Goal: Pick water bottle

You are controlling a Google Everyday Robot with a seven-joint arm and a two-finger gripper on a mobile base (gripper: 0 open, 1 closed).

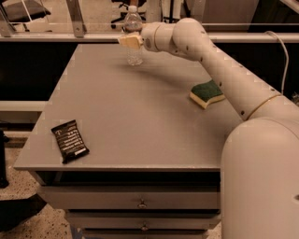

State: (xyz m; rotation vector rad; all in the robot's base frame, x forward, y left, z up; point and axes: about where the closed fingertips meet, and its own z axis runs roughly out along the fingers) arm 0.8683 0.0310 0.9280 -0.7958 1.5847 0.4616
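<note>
We are watching the grey table (140,116) and placing everything against it.

- The water bottle (134,53) is standing upright on the table's far edge, a little left of centre, with its base on the tabletop. Its white cap (133,8) is rising above the line of the table's back edge.
- The gripper (130,41) is hovering above the table's far edge. Its tan tip is crossing in front of the bottle at about the label band and overlapping the upper body. The cap and shoulder are showing above it, the ribbed lower body below it.
- We cannot tell whether the gripper is clasping the bottle or merely sitting in front of it, since the tip is covering the contact zone.
- The arm (219,70) is reaching in from beyond the table's near right corner. It is running diagonally over the right half of the tabletop, and its wrist is lying roughly level and pointing left along the far edge.
- A green-and-yellow sponge (207,94) is lying near the table's right edge, partly tucked under the arm's line.
- A black snack packet (70,141) is lying flat near the table's near left corner.
- A drawer (140,204) is sitting under the table's front edge.
</note>
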